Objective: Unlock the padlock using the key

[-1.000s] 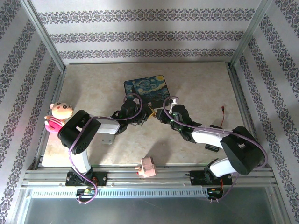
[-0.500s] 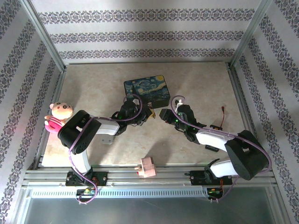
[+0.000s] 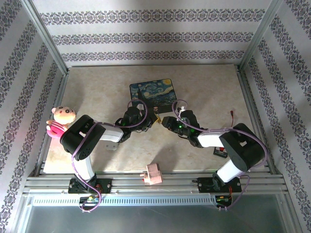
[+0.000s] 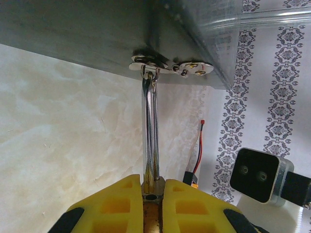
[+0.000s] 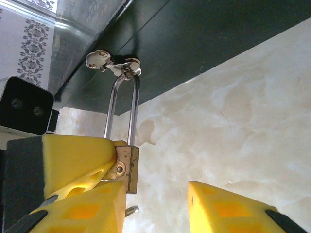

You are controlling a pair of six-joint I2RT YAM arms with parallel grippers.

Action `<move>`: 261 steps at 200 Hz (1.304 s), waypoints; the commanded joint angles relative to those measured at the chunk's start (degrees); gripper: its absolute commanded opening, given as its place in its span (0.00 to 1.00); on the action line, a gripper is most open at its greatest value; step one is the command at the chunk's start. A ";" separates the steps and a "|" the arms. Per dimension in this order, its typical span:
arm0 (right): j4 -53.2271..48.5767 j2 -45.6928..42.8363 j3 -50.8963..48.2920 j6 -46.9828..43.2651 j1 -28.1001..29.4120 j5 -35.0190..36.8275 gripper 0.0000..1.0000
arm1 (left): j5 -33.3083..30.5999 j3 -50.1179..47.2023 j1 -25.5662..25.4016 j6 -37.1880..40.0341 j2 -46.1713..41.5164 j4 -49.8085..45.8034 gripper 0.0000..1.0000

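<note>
1. While the left fingers press together on the brass body of the padlock, you see its thin silver shackle run straight toward 12 o'clock. The shackle passes through the small metal latch on the wall of the dark tin.
2. From above, the padlock sits just at the 6 o'clock edge of the starry tin, near the middle of the table.
3. In that top view the left fingers reach the padlock from 8 o'clock. The right fingers stand close by at 4 o'clock, apart from it.
4. On the right wrist camera, the right fingers are part open, with bare table between them, and they hold nothing.
5. There the padlock hangs from the latch, at 11 o'clock of that gap. A yellow left finger grips it from 9 o'clock.
6. A small dull metal tip shows just at 6 o'clock of the padlock body, beside the inner edge of one right finger. You cannot tell if it is the key.
7. A doll sits at the 9 o'clock rail, a pink block at the 6 o'clock edge, and a red wire toward 3 o'clock.
</note>
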 commanded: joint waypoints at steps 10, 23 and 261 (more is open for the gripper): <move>9.53 3.02 1.05 2.84 0.29 -2.49 0.37 | 1.87 -1.51 0.31 -1.78 1.32 -2.88 0.08; 11.85 4.38 1.14 3.58 0.36 -2.90 0.37 | 2.00 -1.43 0.29 -1.78 1.29 -2.69 0.08; 26.44 12.13 -1.88 4.90 0.90 -1.56 0.23 | -1.41 -1.92 1.52 3.76 -6.40 -9.14 0.69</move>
